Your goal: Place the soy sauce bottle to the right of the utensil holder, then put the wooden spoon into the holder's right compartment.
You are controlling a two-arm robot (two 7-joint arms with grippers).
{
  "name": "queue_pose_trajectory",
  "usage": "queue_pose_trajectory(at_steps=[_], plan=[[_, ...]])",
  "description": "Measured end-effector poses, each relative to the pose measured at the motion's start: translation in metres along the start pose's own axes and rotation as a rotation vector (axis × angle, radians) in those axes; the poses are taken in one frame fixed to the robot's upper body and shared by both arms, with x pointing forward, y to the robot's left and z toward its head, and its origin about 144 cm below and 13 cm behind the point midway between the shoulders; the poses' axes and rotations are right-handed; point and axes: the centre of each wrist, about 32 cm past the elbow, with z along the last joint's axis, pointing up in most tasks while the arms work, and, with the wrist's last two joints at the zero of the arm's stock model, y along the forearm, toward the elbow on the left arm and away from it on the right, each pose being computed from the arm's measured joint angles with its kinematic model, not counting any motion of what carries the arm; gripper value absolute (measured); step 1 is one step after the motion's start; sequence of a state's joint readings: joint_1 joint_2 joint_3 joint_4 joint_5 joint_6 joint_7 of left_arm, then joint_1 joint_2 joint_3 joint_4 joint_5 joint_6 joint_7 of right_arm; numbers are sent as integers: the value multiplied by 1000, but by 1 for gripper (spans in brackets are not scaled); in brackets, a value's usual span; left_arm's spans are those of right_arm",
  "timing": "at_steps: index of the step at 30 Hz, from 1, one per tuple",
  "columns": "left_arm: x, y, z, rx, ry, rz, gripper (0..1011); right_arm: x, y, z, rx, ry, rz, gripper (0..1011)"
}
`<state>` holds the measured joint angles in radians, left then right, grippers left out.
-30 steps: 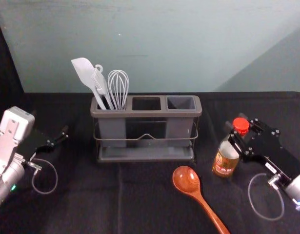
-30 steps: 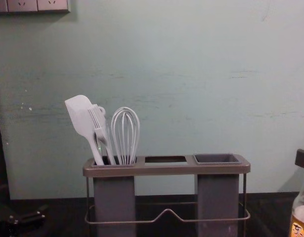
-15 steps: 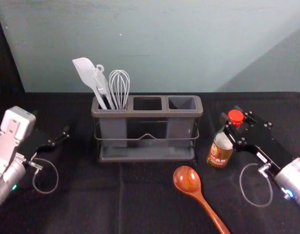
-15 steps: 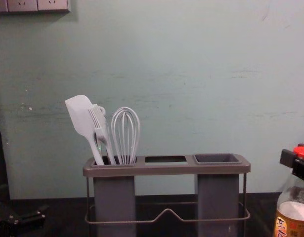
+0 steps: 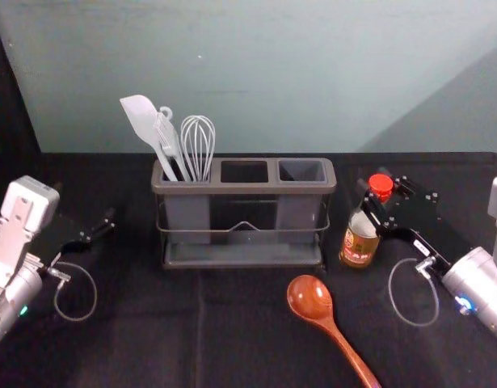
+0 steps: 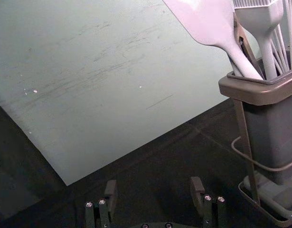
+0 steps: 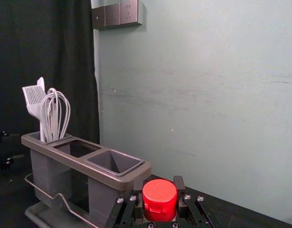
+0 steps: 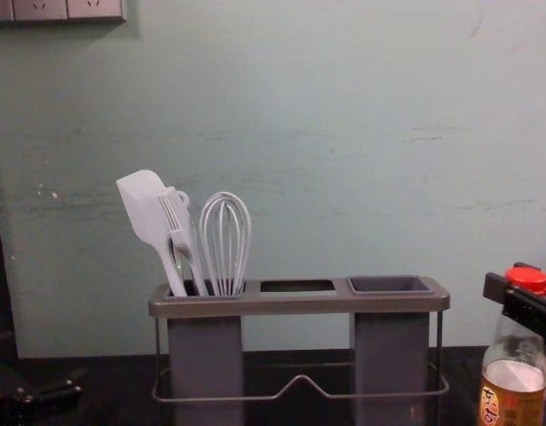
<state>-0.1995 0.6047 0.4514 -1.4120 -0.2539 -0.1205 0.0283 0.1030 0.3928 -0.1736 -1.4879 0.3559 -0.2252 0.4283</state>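
Blk cloth (image 5: pixel 135 347), L claw (image 5: pixel 84 203) agape, holder (image 5: pixel 244 189) btwn, R claw (image 5: pixel 374 200) clamping bottle (image 5: pixel 360 244), spoon (image 5: pixel 310 298) nearer

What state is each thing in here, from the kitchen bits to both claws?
Soy sauce bottle: capped, gripped near its top
Wooden spoon: lying down, hollow side up
Utensil holder: upright, utensils only in its left compartment
Spatula: standing, blade up
Pastry brush: standing, bristles up
Whisk: standing, wires up
Left claw: open, holding nothing
Right claw: shut on the bottle

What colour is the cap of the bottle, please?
The cap is plain red; it shows best in the right wrist view.
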Motion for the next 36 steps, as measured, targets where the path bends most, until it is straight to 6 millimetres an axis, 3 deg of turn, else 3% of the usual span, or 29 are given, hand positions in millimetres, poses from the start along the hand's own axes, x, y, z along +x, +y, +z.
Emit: queue_pose_trajectory(at_steps=[17, 36], plan=[[0, 0, 0, 0, 0, 0, 1012, 3, 16, -3, 6, 5, 7, 380], [0, 0, 0, 0, 0, 0, 1011, 3, 20, -8, 18, 44, -9, 380]])
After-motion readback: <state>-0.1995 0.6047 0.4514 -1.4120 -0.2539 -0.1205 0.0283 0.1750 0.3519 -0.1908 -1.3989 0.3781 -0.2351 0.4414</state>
